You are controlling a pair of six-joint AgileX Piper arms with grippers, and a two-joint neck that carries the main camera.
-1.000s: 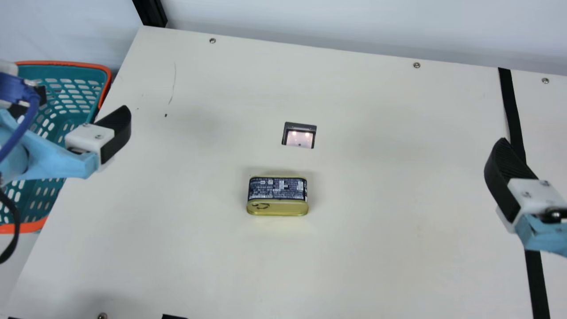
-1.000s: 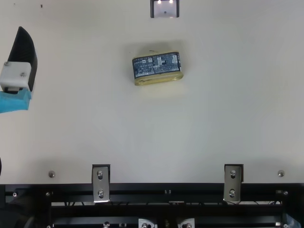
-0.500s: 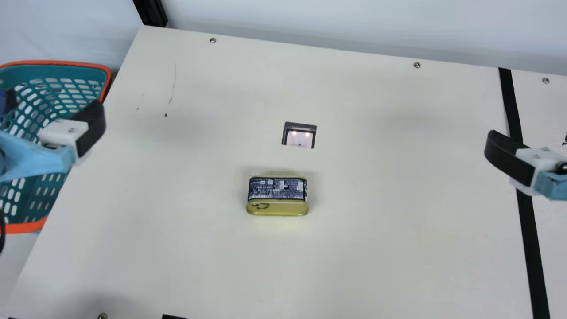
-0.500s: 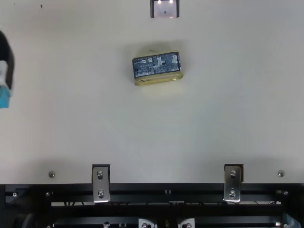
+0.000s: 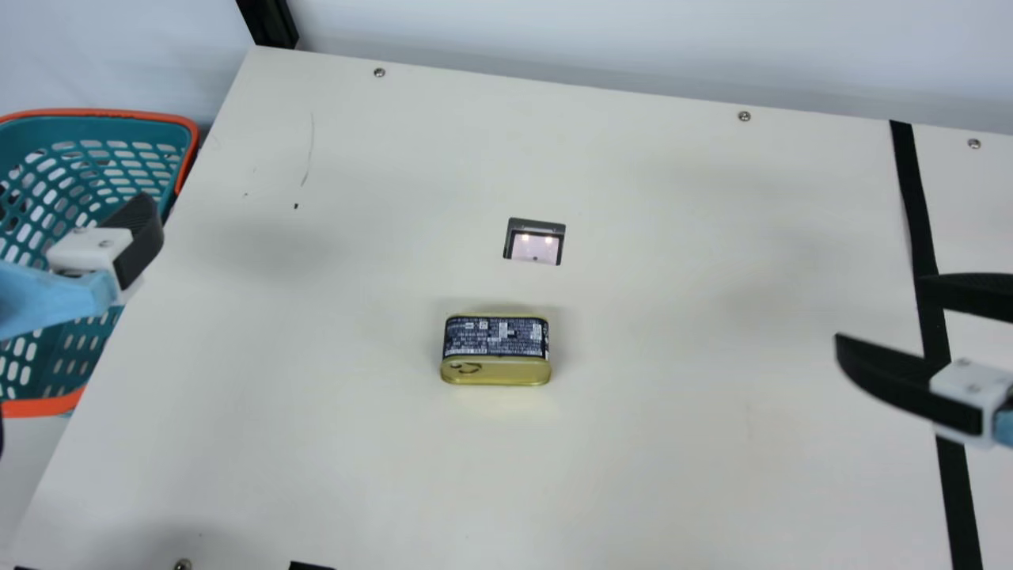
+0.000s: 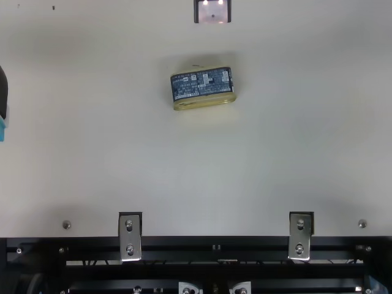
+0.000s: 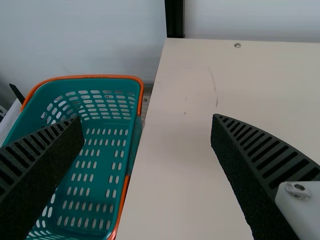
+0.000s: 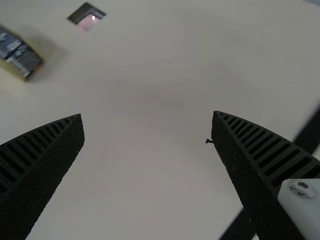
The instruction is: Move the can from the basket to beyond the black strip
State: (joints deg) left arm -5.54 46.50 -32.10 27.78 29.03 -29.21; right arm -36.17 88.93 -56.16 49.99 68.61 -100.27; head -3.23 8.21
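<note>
Cream table [image 5: 673,443]: can [image 5: 495,348], small dark-framed panel [image 5: 535,247] near it, black strip [image 5: 917,206] toward right

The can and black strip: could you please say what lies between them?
In the main view, bare table, with the right pincer partly over it.

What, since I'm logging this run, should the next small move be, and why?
Probably move the open, black-ribbed right tool toward the gold, dark-labelled metal can, which sits ungripped on the cream table, short of the long black strip.
</note>
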